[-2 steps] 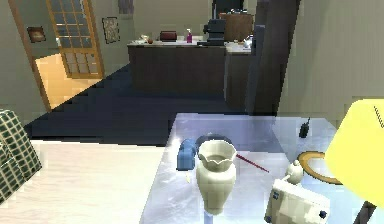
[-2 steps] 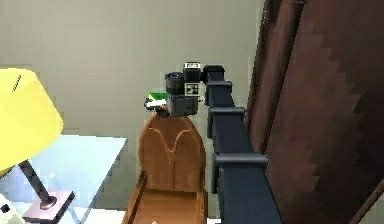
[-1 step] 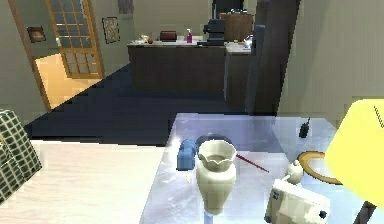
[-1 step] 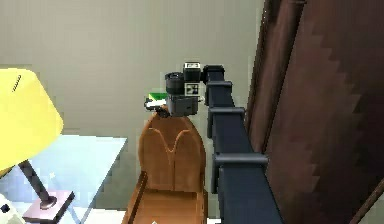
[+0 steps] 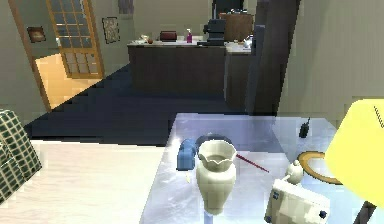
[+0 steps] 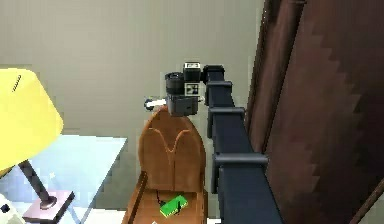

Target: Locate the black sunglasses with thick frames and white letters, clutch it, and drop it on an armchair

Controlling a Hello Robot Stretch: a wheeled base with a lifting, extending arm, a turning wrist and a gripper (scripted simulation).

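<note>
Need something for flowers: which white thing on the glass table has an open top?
The tall vase, with a flared open mouth; the white box beside the lamp is low and blocky.

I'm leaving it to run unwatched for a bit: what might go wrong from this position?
The tool shows just above the back of the wooden chair, so an arm move may bump it. On the glass table, the white vase and the yellow lamp stand near each other; a reach there might topple one. Whether the tool holds anything cannot be told.
</note>
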